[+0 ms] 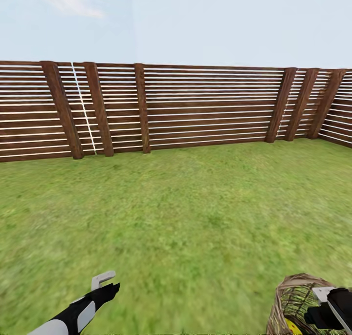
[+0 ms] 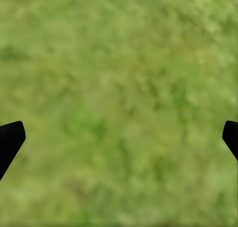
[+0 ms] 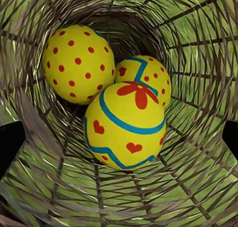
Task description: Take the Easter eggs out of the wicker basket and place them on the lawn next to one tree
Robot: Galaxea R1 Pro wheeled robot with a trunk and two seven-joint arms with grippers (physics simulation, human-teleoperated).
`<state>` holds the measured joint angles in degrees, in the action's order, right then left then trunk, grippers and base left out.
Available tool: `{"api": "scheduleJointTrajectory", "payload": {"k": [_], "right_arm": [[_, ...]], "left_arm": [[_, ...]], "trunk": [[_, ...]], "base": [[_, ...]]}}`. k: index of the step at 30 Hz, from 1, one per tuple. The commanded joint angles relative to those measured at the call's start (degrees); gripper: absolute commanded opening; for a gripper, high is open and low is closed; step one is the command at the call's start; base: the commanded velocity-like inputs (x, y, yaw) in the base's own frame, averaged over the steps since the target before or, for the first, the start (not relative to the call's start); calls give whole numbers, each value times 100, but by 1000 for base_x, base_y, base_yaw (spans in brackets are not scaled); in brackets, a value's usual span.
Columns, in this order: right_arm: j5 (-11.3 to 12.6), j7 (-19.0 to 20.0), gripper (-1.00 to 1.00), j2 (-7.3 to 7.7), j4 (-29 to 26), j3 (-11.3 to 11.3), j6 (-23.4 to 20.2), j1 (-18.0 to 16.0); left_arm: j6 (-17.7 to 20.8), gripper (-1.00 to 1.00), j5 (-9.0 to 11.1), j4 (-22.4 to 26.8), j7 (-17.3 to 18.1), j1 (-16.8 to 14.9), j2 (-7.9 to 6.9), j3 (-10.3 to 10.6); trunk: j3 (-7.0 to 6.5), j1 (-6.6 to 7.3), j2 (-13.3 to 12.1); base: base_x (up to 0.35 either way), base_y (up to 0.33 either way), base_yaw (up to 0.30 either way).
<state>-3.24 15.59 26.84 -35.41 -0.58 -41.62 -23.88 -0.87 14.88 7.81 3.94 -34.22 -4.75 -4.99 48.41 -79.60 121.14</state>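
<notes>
Grass fills most of what the robot's head looks out on: the lawn [image 1: 195,218] runs green and mottled from its arms out to a slatted brown wooden fence [image 1: 210,108] at the far side, with pale sky above it. No tree stands in this stretch of garden.

At the near right, the wicker basket [image 1: 293,301] sits tucked against the right arm, its brown weave showing green through the gaps and a scrap of yellow egg peeping out at the bottom edge. The right gripper [image 1: 325,313] is at the basket's rim; its dark fingers are spread wide open in the basket's mouth, pointing down at the eggs.

Looking down along that gripper, the basket [image 3: 198,48] opens like a woven tunnel, and all three Easter eggs [image 3: 124,125] lie huddled together at its bottom, touching one another. One is dotted red all over [image 3: 79,63], the nearest has blue bands, hearts and a red flower, and the third [image 3: 148,73] is half hidden behind it.

At the near left, the left gripper [image 1: 105,283] hangs over bare grass, holding nothing. Its own camera shows the two dark fingertips [image 2: 11,140] set wide apart, with only lawn [image 2: 119,98] between them.
</notes>
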Motion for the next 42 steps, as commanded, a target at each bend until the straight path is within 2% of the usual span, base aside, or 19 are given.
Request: {"api": "scheduleJointTrajectory", "payload": {"k": [1, 42], "right_arm": [[-39, 32, 100, 0, -5, -7, -22, -3], [-35, 40, 100, 38, -9, 48, -13, -3]], "left_arm": [[-9, 100, 15, -7, 37, -5, 2, -46], [0, 100, 2, -10, 37, -5, 46, -46]], "trunk": [[24, -22, 44], [760, -922, 1688]], "base": [[0, 0, 0], [0, 0, 0]]}}
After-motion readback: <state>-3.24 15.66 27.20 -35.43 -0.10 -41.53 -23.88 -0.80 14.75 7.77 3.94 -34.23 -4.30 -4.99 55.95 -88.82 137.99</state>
